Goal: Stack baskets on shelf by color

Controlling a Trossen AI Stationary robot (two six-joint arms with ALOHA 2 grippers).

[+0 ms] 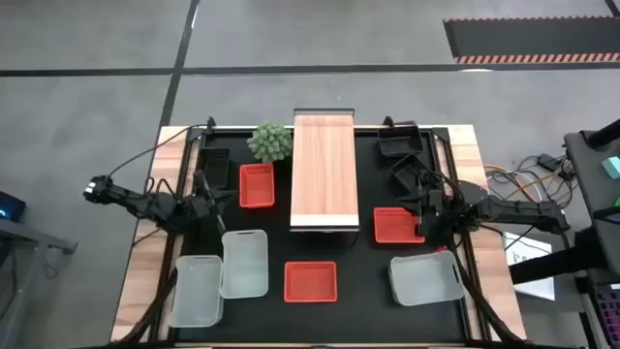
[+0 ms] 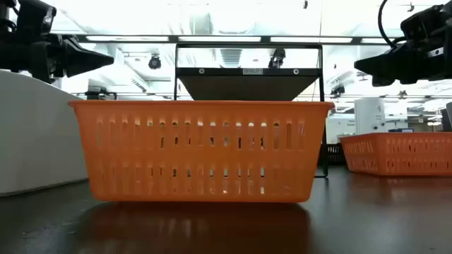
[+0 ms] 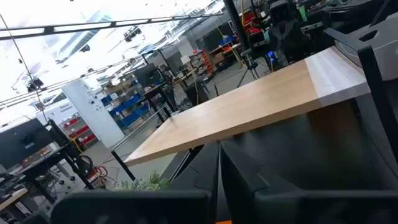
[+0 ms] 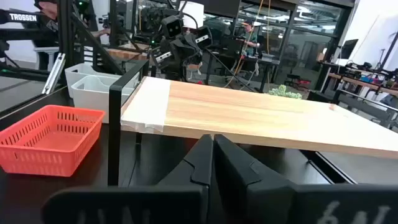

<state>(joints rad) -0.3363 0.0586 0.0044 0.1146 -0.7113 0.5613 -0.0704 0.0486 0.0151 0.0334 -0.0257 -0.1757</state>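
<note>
The shelf (image 1: 325, 170) with its light wood top stands mid-table. Three red baskets rest on the black mat: one left of the shelf (image 1: 257, 185), one at the near middle (image 1: 310, 281), one right of the shelf (image 1: 395, 226). White baskets lie near left (image 1: 244, 262) (image 1: 197, 289) and near right (image 1: 426, 278). Black baskets sit at the far left (image 1: 215, 165) and far right (image 1: 399, 145). My left gripper (image 1: 213, 201) hovers shut left of the shelf, holding nothing (image 3: 219, 149). My right gripper (image 1: 417, 206) hovers shut by the right red basket, also holding nothing (image 4: 212, 143).
A small spiky green plant (image 1: 270, 142) stands at the shelf's far left corner. In the low view the near red basket (image 2: 201, 148) fills the foreground, with the shelf's dark frame (image 2: 247, 70) behind it. Cables and equipment lie beyond the table's right edge.
</note>
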